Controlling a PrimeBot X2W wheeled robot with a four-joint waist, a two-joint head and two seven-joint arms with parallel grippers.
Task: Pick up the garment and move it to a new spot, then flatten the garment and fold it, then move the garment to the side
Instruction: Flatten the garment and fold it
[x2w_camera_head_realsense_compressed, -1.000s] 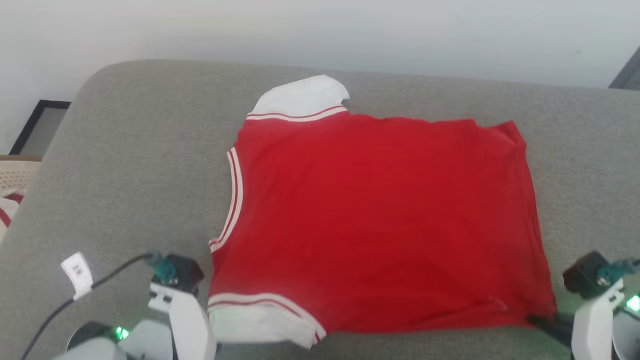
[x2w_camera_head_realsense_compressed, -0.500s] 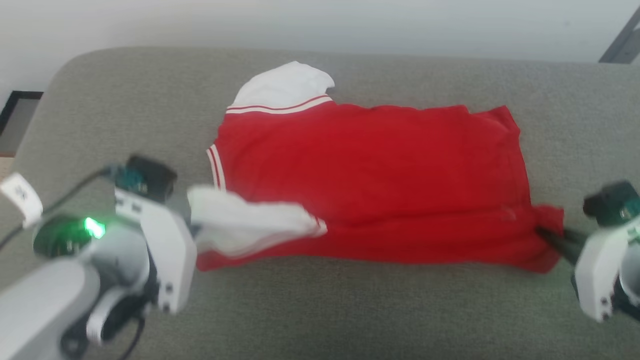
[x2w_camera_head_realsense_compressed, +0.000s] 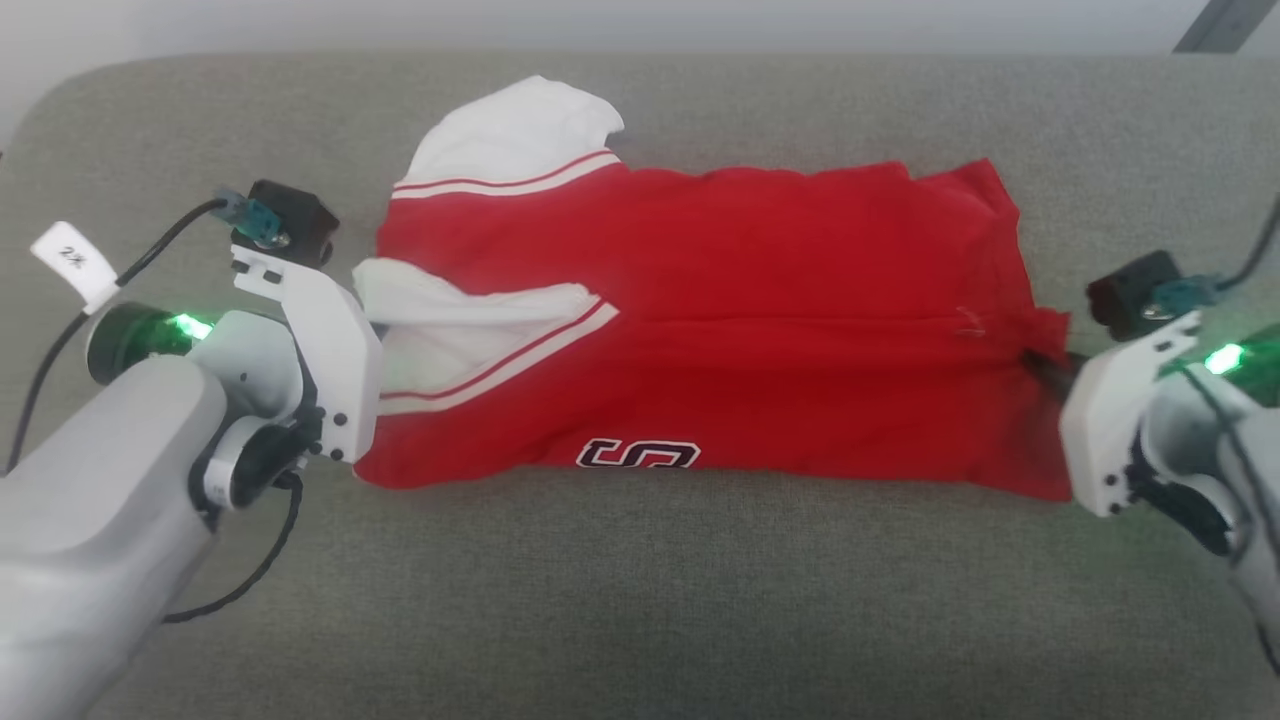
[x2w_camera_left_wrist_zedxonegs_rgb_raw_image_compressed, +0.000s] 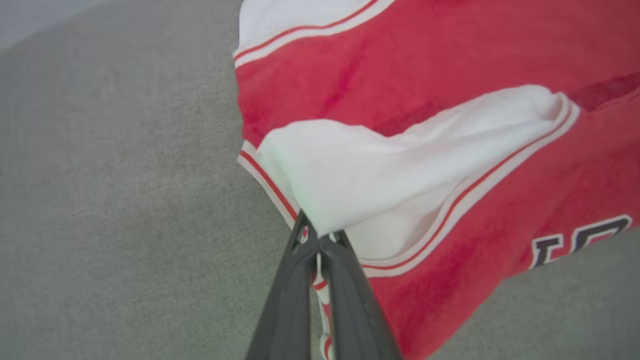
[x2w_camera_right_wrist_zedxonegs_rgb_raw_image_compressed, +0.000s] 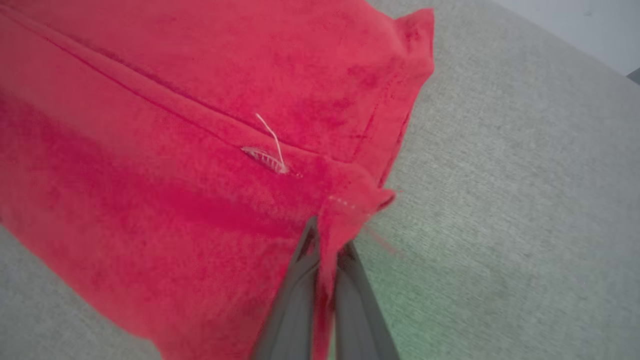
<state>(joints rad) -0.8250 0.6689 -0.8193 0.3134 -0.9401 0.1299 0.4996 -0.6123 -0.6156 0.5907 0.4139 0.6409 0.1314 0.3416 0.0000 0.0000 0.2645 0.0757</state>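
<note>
Left gripper (x2w_camera_left_wrist_zedxonegs_rgb_raw_image_compressed: 318, 236), fingers pressed together, pinches a white corner of the jersey (x2w_camera_head_realsense_compressed: 780, 330) edged with striped trim; the cloth covers the very tips. Right gripper (x2w_camera_right_wrist_zedxonegs_rgb_raw_image_compressed: 327, 235), likewise closed, clamps a red corner at the opposite end, with red cloth trailing down between its fingers.

The jersey lies across the middle of a grey cushion (x2w_camera_head_realsense_compressed: 640, 600). Its near part is doubled back over the rest, so both held corners sit over the red body. Those corners are held up above the cloth below.

In the head view, the left gripper's fingers are hidden behind its white wrist mount (x2w_camera_head_realsense_compressed: 325, 330), and a dark sliver of the right gripper's fingers pokes out at the jersey's edge. Along the near fold, black-outlined letters (x2w_camera_head_realsense_compressed: 637, 455) are cut off and unreadable. A white panel (x2w_camera_head_realsense_compressed: 510, 130) sticks out at the far left corner. A loose thread (x2w_camera_right_wrist_zedxonegs_rgb_raw_image_compressed: 270, 132) sits near the right gripper. Both forearms run out of frame.
</note>
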